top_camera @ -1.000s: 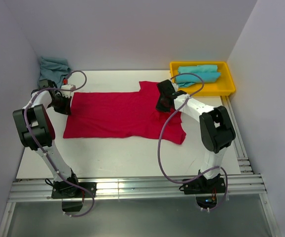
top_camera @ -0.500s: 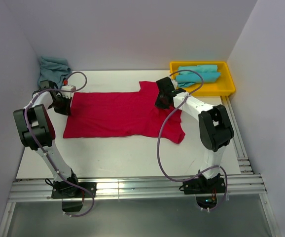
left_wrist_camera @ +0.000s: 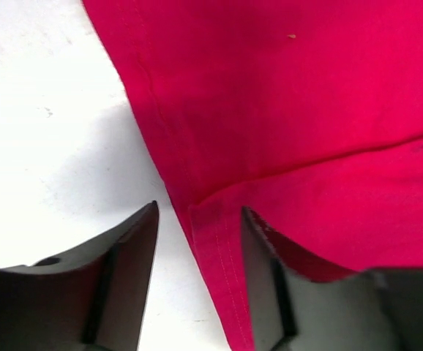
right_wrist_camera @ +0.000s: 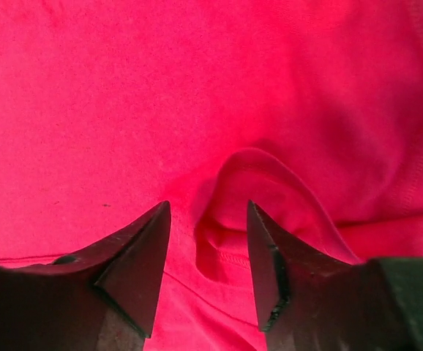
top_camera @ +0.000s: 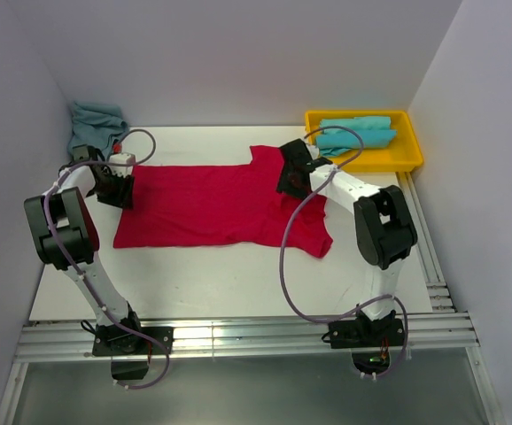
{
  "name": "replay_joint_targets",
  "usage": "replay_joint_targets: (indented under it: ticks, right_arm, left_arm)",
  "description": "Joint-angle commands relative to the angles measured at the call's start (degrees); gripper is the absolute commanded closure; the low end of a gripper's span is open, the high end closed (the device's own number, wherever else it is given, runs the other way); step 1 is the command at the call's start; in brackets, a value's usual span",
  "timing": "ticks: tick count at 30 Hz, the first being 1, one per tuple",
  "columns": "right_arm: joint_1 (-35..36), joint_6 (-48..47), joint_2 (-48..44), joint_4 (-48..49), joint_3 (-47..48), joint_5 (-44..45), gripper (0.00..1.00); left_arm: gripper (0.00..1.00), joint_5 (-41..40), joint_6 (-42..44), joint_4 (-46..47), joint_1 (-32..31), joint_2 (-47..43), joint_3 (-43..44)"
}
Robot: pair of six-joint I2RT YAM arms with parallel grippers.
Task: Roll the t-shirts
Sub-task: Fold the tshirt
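Note:
A red t-shirt [top_camera: 212, 204] lies flat across the table, folded lengthwise. My left gripper [top_camera: 119, 190] is at its left end and stands open. In the left wrist view the shirt's stitched hem corner [left_wrist_camera: 215, 241] lies between the spread fingers of the left gripper [left_wrist_camera: 200, 212], gripped by neither. My right gripper [top_camera: 290, 181] hovers open over the shirt's right end, near the sleeve. The right wrist view shows a small puckered fold [right_wrist_camera: 244, 183] of red cloth [right_wrist_camera: 197, 88] between the parted fingers of the right gripper [right_wrist_camera: 208, 208]. Turquoise t-shirts [top_camera: 355, 134] lie rolled in a tray.
The yellow tray [top_camera: 411, 161] stands at the back right corner. A crumpled heap of turquoise cloth [top_camera: 96, 119] sits in the back left corner by the wall. White walls close in the table on three sides.
Both grippers were shut on the red shirt's ends and now stand open, the cloth released. The right gripper has shifted slightly toward the back left.

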Motion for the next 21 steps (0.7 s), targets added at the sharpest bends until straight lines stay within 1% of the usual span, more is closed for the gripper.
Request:
replay_joint_targets:
  ticks: [1, 2, 4, 6, 7, 9, 10, 12, 15, 18, 19, 21]
  right_arm:
    - [-0.6, -0.5, -7.1, -1.9, 1.8, 3.5, 0.46]
    - [-0.7, 0.0, -8.3, -2.3, 0.9, 4.1, 0.45]
    - [-0.7, 0.6, -12.2, -3.6, -0.4, 5.1, 0.44]
    - [-0.7, 1.7, -15.1, -4.0, -3.6, 5.9, 0.43]
    - [-0.6, 2.2, -18.2, -3.9, -5.2, 5.8, 0.43]
    - [-1.0, 3.6, -21.3, -3.4, -9.9, 4.9, 0.43]
    - [-1.1, 4.2, -24.3, -3.0, -13.6, 4.6, 0.43]
    - [-1.4, 6.1, -27.6, -2.4, -17.7, 4.0, 0.43]
    - [-1.4, 8.4, -36.2, 0.0, -26.3, 1.7, 0.43]
    - [-1.4, 11.0, -40.9, 0.7, -33.5, 0.9, 0.43]
    - [-1.5, 11.5, -43.9, 0.8, -36.4, 0.5, 0.43]
    - [-1.5, 13.0, -46.6, 0.4, -38.8, 0.7, 0.43]
  left_arm:
    - [0.45, 0.6, -2.2, 1.6, 0.9, -5.0, 1.4]
    - [0.43, 1.2, -2.5, 0.8, 1.3, -5.6, 2.2]
    - [0.42, 2.9, -2.3, -2.5, 2.6, -6.1, 4.5]
    - [0.40, 3.7, -1.7, -4.7, 3.9, -7.3, 5.3]
    - [0.40, 4.6, -1.1, -5.9, 4.3, -7.8, 5.7]
    - [0.40, 5.0, 1.1, -9.8, 5.1, -9.3, 5.3]
    - [0.40, 5.4, 2.2, -11.4, 5.4, -9.8, 4.6]
    - [0.40, 5.7, 5.4, -15.9, 6.1, -11.5, 3.6]
    - [0.42, 6.0, 9.4, -20.9, 7.4, -13.2, 0.3]
    - [0.42, 6.2, 13.1, -24.6, 9.2, -14.6, -1.7]
    - [0.41, 6.2, 13.9, -25.2, 9.6, -14.9, -3.3]
    - [0.41, 5.7, 15.9, -25.9, 10.3, -15.7, -4.9]
